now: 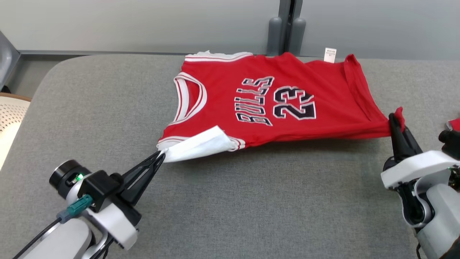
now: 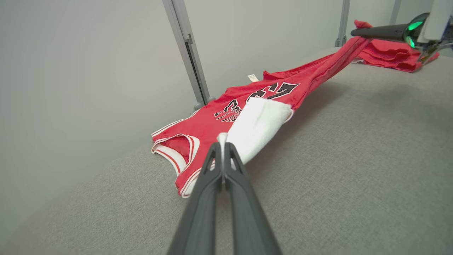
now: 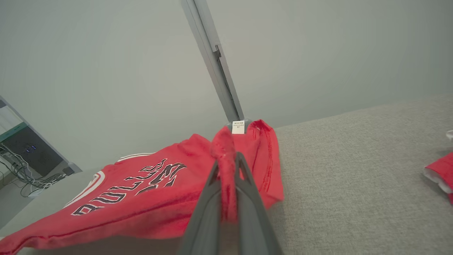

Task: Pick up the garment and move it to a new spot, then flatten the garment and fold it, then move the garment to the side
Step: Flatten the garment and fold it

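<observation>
Pinching the near edge of the garment (image 1: 287,104) taut, the left gripper (image 1: 161,155) is closed on its white turned-out shoulder and the right gripper (image 1: 394,121) on the hem corner. Its far side rests on the table (image 1: 251,201), and the near edge seems slightly lifted. Move both grippers together, keeping the tension even.

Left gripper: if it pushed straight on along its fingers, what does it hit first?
The left gripper is shut on the jersey at its white flap. Going on, it would likely shove that flap into the red body behind. Depth beyond is unclear.
</observation>
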You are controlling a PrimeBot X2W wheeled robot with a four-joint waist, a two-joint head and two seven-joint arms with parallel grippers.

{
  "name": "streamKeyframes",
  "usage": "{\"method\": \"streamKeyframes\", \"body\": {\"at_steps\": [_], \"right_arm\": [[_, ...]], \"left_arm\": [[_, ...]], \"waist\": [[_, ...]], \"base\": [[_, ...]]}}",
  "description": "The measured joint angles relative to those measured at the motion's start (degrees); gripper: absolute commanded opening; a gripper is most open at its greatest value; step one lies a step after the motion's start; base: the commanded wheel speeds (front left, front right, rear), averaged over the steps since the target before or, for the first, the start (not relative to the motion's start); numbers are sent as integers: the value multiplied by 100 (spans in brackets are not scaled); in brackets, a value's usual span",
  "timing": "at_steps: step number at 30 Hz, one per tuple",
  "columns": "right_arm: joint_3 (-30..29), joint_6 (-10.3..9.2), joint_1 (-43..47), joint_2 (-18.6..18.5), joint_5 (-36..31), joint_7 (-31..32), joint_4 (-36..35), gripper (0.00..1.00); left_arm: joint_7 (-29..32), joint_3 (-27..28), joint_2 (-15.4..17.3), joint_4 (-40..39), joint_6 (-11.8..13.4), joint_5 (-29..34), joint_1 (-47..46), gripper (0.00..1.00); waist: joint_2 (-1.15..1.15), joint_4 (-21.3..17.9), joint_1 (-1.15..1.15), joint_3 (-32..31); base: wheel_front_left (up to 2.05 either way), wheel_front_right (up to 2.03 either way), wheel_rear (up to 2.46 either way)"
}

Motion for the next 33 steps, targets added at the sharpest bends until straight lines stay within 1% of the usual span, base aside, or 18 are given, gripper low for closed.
{"method": "streamKeyframes", "body": {"at_steps": [3,7,12,15,17,22,27,31,33], "right_arm": [[86,0,109,-29,-223,0,65,0],[235,0,260,-52,-335,-1,238,0],[555,0,419,-116,-268,-1,436,0],[714,0,504,-198,-136,32,495,0],[836,0,552,-248,-38,103,508,0],[1093,0,733,-423,171,283,432,0],[1268,0,937,-630,350,534,234,0],[1301,0,1158,-804,486,693,-35,0],[1252,0,1242,-877,522,725,-164,0]], "left_arm": [[0,-182,223,-36,0,-166,122,0],[0,-554,437,-135,0,-312,214,0],[0,-928,616,-211,0,-460,273,0],[0,-1313,797,-266,0,-513,296,0],[0,-1481,912,-301,0,-657,311,0],[0,-1785,1136,-433,0,-924,389,0],[0,-2153,1401,-733,0,-1193,407,0],[0,-2524,1650,-945,0,-1311,393,0],[0,-2592,1728,-1010,0,-1388,358,0]], "waist": [[0,20,0,-124],[0,63,0,-273],[0,112,0,-438],[0,114,0,-543],[0,105,0,-616],[0,77,0,-802],[0,48,0,-946],[0,42,0,-998],[0,35,0,-1000]], "base": [[0,0,0],[0,0,0],[0,0,0],[0,0,0],[0,0,0],[0,0,0],[0,0,0],[0,0,0],[0,0,0]]}}
